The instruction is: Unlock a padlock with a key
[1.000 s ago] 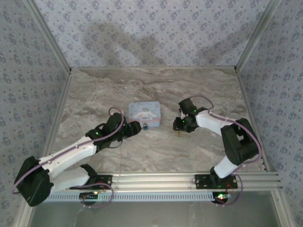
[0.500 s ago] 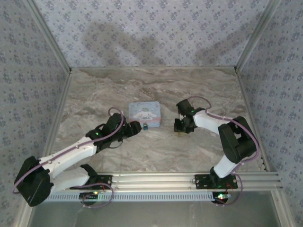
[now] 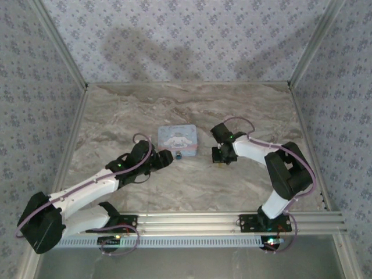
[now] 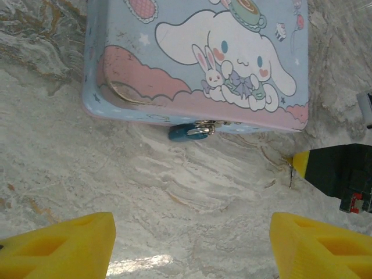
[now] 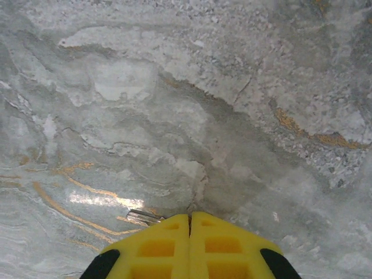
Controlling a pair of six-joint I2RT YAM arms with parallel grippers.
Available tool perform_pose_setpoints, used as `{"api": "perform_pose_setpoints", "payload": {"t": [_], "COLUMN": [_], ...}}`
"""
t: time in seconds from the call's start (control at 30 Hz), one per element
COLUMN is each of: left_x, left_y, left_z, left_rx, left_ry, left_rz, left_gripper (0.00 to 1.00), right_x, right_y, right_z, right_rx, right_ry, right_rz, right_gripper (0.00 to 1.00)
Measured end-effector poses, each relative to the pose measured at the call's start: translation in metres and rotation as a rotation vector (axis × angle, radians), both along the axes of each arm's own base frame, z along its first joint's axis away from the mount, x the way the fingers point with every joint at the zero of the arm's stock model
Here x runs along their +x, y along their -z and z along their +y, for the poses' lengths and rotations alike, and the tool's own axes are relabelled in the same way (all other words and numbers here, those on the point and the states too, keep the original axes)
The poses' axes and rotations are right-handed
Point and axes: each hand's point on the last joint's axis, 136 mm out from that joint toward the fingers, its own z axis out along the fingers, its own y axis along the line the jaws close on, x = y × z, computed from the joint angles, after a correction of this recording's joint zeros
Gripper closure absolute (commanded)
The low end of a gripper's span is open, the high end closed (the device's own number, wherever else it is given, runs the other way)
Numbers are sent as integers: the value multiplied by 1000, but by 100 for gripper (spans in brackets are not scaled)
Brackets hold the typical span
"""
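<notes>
The tiny dark-blue padlock (image 4: 189, 132) hangs on the clasp at the front of a light-blue cartoon tin (image 4: 192, 52); from above it is a dark speck (image 3: 179, 156). My left gripper (image 4: 192, 250) is open, just short of the padlock, with bare marble between its yellow fingers. My right gripper (image 5: 190, 216) is almost shut, tips down on the table to the right of the tin (image 3: 177, 139). The metal tip of the key (image 5: 142, 216) pokes out from under its left finger. Whether the key is pinched or only lies beneath, I cannot tell.
The marble table (image 3: 192, 186) is walled by patterned panels on three sides. In the top view my left gripper (image 3: 167, 158) and right gripper (image 3: 218, 156) flank the tin's front. The right gripper's yellow fingertips (image 4: 300, 163) show at the right of the left wrist view.
My right gripper has closed almost fully and turned a little. The left arm, tin and padlock have stayed put.
</notes>
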Motion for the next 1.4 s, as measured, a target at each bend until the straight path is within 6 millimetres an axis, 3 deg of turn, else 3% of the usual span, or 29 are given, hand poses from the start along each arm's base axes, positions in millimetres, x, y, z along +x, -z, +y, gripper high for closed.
{"api": "perform_pose_setpoints", "payload": {"t": [0.3, 0.73, 0.87, 1.13, 1.4], "left_x": [0, 1, 8, 33, 51], "left_y": [2, -9, -29, -92, -116], "left_z": [4, 4, -3, -34, -71], "left_rx": [8, -12, -36, -176, -321], "left_ry": [-14, -15, -4, 53, 136], "left_rz": [-6, -36, -74, -176, -156], "left_gripper": [27, 24, 27, 38, 41], "right_x": [-12, -3, -6, -13, -30], "right_y": [-12, -107, -136, -199, -229], "right_z": [13, 14, 14, 30, 58], "right_rx": [130, 391, 449, 534, 506], "right_ry": [-18, 26, 20, -47, -169], "right_rz": [-57, -313, -380, -512, -617], "right_gripper": [100, 100, 100, 100, 100]}}
